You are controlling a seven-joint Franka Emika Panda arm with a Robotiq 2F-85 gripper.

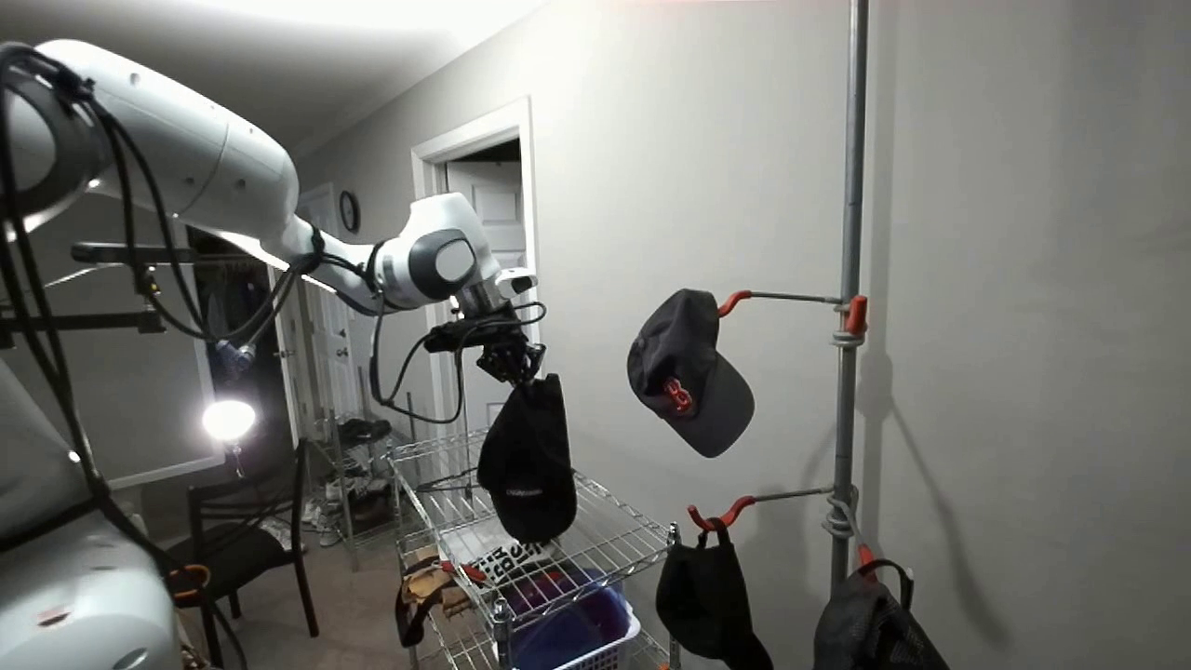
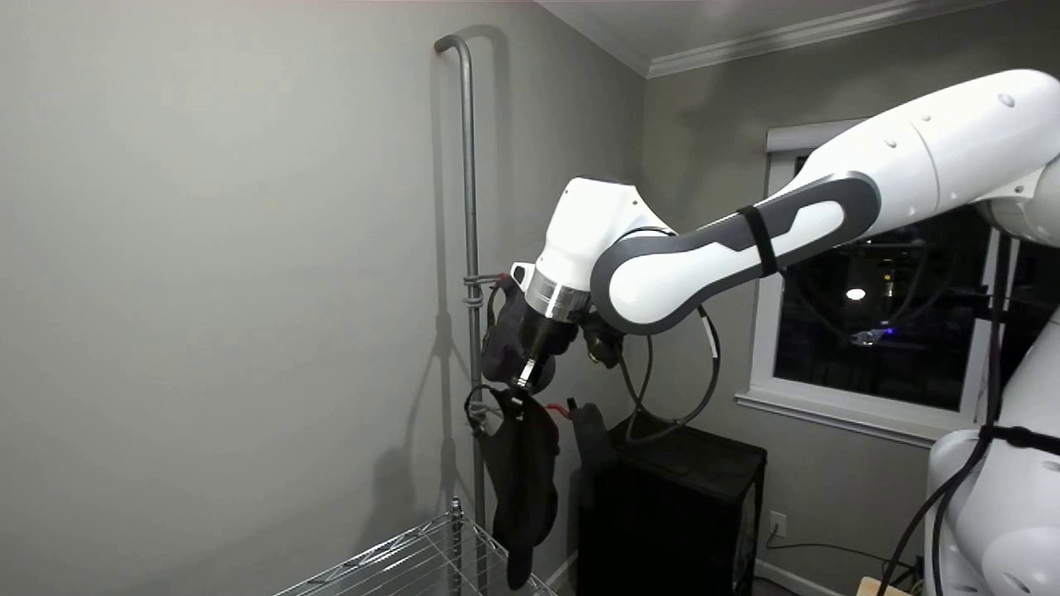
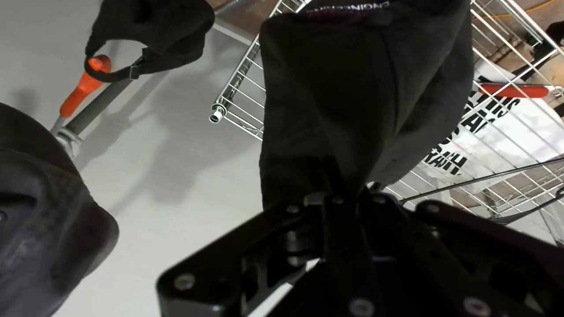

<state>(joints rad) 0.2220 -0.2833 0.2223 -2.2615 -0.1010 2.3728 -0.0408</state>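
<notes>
A black cap (image 1: 528, 475) with small lettering hangs below my gripper (image 1: 523, 380), pinched at its upper edge. In the wrist view, the jaws of the gripper (image 3: 341, 196) are pressed together on the fabric of the black cap (image 3: 365, 83). Just where the tips meet the cloth is dark and hard to make out. To the side, a dark grey cap (image 1: 684, 363) with a red emblem rests on a red-tipped hook; this grey cap (image 3: 39, 211) also shows in the wrist view. Lower down, another black cap (image 1: 704, 596) hangs by its strap.
A grey metal pole (image 1: 849, 214) carries several red-tipped hooks, with a dark mesh cap (image 1: 875, 628) at the lower right. Under the held cap stands a wire rack (image 1: 619, 535) bearing a white lettered bag (image 3: 506, 132). A black box (image 2: 671, 497) stands beyond the pole.
</notes>
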